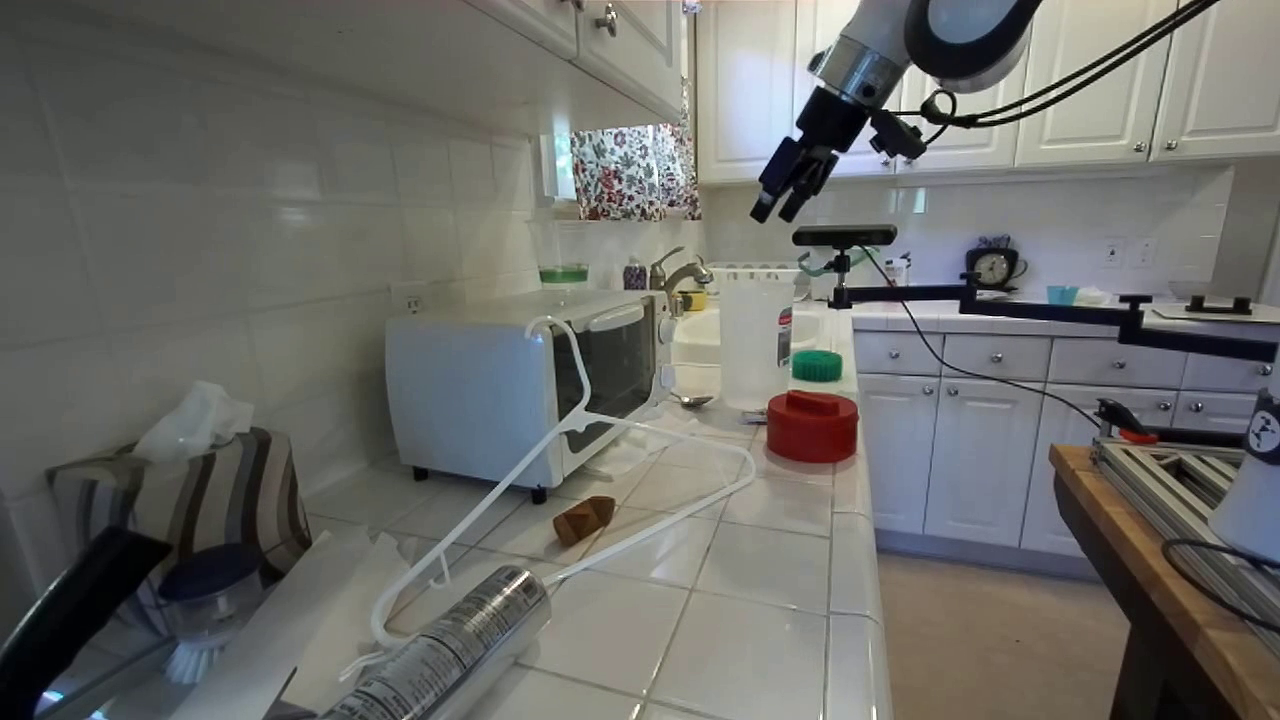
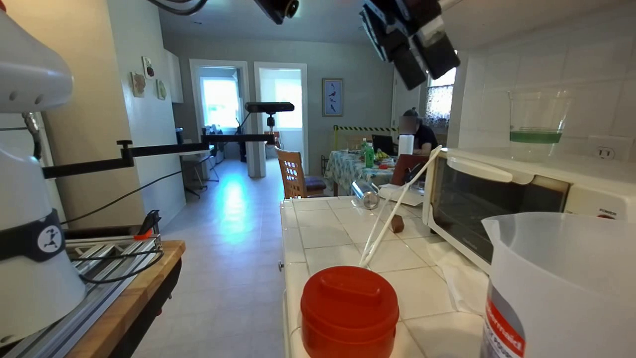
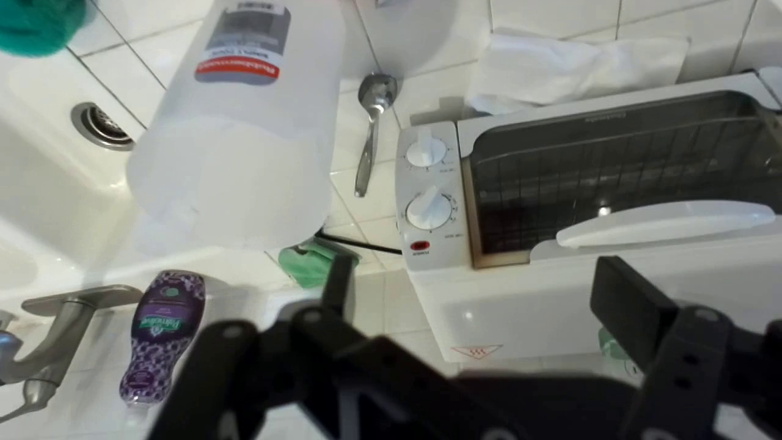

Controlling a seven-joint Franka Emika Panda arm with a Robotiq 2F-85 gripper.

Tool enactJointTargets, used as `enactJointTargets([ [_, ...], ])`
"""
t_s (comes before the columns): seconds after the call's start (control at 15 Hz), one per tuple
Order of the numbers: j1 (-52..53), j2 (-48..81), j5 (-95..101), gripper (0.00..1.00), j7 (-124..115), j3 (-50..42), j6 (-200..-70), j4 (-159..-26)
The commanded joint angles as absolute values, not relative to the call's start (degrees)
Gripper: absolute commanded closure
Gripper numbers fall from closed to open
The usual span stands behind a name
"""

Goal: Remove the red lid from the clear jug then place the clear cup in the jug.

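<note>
- The clear jug (image 1: 752,340) stands past the knob end of the toaster oven (image 1: 490,395), near it but apart, with a spoon (image 3: 369,140) lying between them
- Its label (image 3: 241,43) reads "Rubbermaid" on a red band, upside down in the wrist view; the line next to that is too soft to make out
- The jug is upright, long axis vertical, mouth facing up, the spout (image 2: 494,232) pointing left in an exterior view
- The red lid (image 1: 812,430) is off the jug and sits on the counter (image 1: 740,580), out from the toaster oven's door side and well apart from it, raised ridge upward
- The clear cup (image 2: 539,112) stands on top of the toaster oven, upright, mouth up, a green band low on it
- "POWER" is printed by the toaster oven's red light (image 3: 420,245); the lettering along its door glass is too faint to read
- A purple bottle (image 3: 164,324) marked "Palmolive" is beyond the toaster oven's knob end, well apart
- A spray can (image 1: 455,650) lies past the toaster oven's opposite end, its print too small to read
- The gripper (image 3: 475,281) is higher than the toaster oven, its two fingers spread wide, the oven showing through the gap in the wrist view
</note>
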State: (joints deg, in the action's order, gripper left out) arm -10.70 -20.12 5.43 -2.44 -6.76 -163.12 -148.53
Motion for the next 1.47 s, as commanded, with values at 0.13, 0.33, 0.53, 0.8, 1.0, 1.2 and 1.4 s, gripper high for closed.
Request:
enactJointTargets([
  [0.13,-12.63,-10.66,4.70,0.00,-7.03,-4.12,-174.24,-146.10],
  [0.33,-11.30,-10.93,3.22,0.00,-4.96,-5.09,-174.41,-147.06],
  [0.53,-11.45,-10.16,2.11,0.00,-5.24,-5.62,-175.97,-146.28],
  [0.8,-10.09,-6.59,-1.61,0.00,-5.12,-7.62,-182.93,-144.32],
  [1.0,-6.96,-3.73,-5.25,0.00,-5.98,-8.92,-186.98,-142.30],
  [1.2,-2.65,-1.25,-9.40,0.00,-8.50,-9.09,-188.82,-139.95],
  [1.4,-2.53,0.24,-11.78,0.00,-12.03,-5.53,-190.62,-137.75],
])
